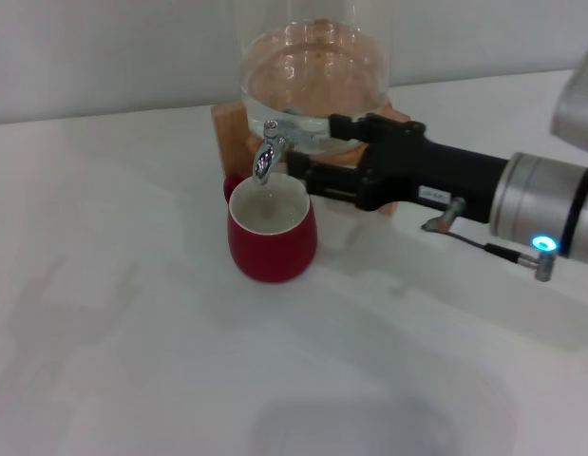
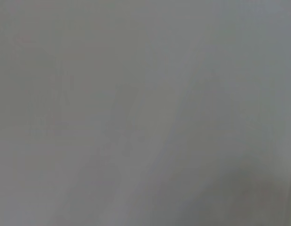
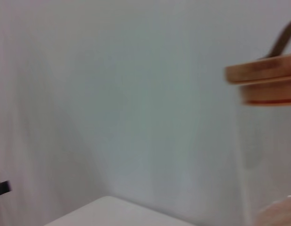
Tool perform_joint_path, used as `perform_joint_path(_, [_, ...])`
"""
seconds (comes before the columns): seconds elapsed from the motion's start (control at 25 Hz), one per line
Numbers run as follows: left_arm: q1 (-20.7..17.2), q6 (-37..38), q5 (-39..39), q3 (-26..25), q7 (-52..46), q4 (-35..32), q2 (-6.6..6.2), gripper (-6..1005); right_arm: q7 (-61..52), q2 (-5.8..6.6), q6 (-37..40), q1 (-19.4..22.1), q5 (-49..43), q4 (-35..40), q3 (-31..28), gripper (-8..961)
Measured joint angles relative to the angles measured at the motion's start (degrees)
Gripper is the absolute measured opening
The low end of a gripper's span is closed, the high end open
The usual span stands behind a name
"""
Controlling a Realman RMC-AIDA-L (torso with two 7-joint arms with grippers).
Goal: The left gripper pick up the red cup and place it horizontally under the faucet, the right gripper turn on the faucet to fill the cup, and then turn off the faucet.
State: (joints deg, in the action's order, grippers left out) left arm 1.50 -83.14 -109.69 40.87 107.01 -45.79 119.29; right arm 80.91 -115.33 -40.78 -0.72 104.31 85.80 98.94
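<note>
The red cup (image 1: 272, 242) stands upright on the white table, right under the spout of the chrome faucet (image 1: 266, 157). Its white inside wall shows well below the rim, and its handle points to the back left. My right gripper (image 1: 312, 149) reaches in from the right, level with the faucet. Its two black fingers stand apart, the upper one to the right of the faucet's lever and the lower one just right of the cup's rim. My left gripper is out of view; the left wrist view shows only a blank grey surface.
The clear glass jar (image 1: 312, 76) with water sits on a wooden stand (image 1: 229, 128) behind the cup. Its wooden lid (image 3: 260, 82) shows in the right wrist view. The white table (image 1: 132, 332) spreads to the left and front.
</note>
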Motion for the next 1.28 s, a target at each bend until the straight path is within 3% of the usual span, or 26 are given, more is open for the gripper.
perform_joint_path(0.44, [0.0, 0.4, 0.0, 0.0, 0.0, 0.0, -0.03, 881, 2.9, 0.0, -6.5, 1.4, 3.6, -4.9, -11.3, 796])
perform_joint_path(0.88, [-0.1, 0.3, 1.9, 0.1, -1.5, -0.2, -0.14, 881, 9.8, 0.24, -16.7, -1.5, 2.5, -15.2, -30.0, 796])
perform_joint_path(1.12, [-0.4, 0.4, 7.0, -0.4, -9.4, -1.4, -1.0, 881, 13.2, 0.15, -14.2, -2.2, -1.6, -17.3, -37.5, 796])
perform_joint_path(1.28, [-0.6, 0.1, 11.4, -4.2, -13.5, -2.5, -0.95, 881, 13.8, 0.16, -11.0, -2.5, -2.0, -17.8, -42.5, 796])
